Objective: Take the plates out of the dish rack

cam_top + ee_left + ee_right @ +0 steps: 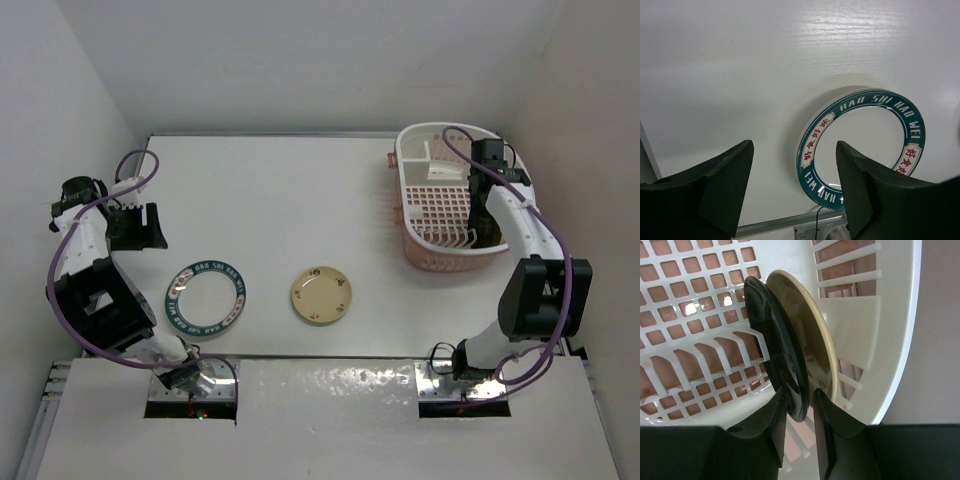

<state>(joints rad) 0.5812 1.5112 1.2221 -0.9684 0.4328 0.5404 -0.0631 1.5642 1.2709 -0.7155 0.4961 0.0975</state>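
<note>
The white dish rack (pixel 424 133) stands at the back right, over a pinkish tray. In the right wrist view a glossy black plate (pixel 774 335) stands on edge in the rack (pixel 890 340), and a cream plate (pixel 809 332) leans right behind it. My right gripper (pixel 799 392) is closing on the black plate's lower rim, one finger on each face. It reaches down into the rack's near end (pixel 487 232). A teal-rimmed lettered plate (pixel 206 298) and a cream plate (pixel 321 296) lie flat on the table. My left gripper (pixel 135 226) hangs open and empty, the teal plate (pixel 865 135) beyond its fingers.
White walls close in the table on three sides. The rack has a small divided compartment (pixel 430 152) at its far end. The arm bases (pixel 190 385) sit on metal brackets at the near edge. A metal rail (pixel 790 222) shows below the left fingers.
</note>
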